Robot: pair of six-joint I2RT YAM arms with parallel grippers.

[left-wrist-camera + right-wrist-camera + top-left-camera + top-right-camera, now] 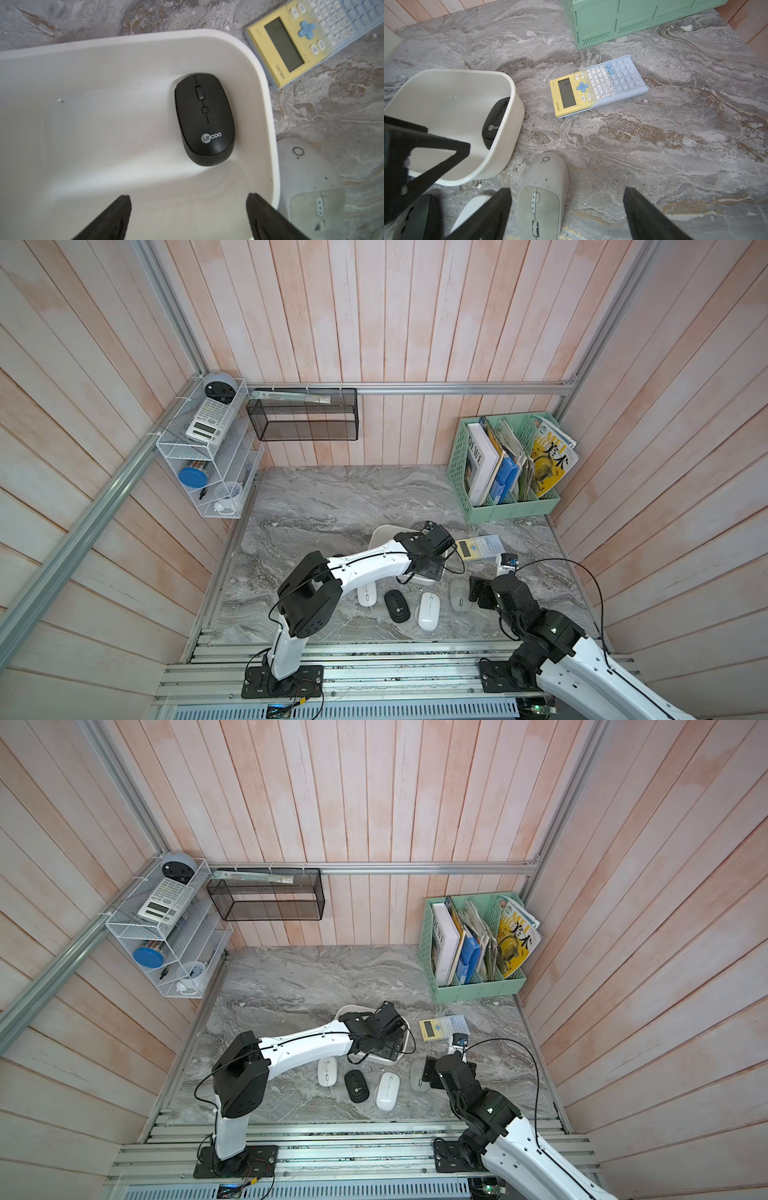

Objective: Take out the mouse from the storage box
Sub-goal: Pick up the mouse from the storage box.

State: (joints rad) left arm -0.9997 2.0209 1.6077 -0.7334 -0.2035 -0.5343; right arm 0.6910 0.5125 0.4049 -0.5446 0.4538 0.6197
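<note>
The white storage box (145,35) holds one black mouse (204,120), which lies against its wall near a rounded corner. My left gripper (188,199) hangs open over the box's floor, a short way from the mouse's rear end, with nothing between its fingers. In both top views the left arm covers the box (380,533) and hides the mouse. The right wrist view shows the mouse (495,122) inside the box (512,116). My right gripper (566,193) is open low over the table beside the box, and a grey mouse (542,193) lies below its fingers.
Several mice lie on the marble in front of the box: white (367,595), black (397,605), white (429,611), grey (459,593). A yellow-and-blue calculator (480,547) lies right of the box. A mint-green file holder (509,472) stands at the back right. A black mesh basket (303,414) hangs on the wall.
</note>
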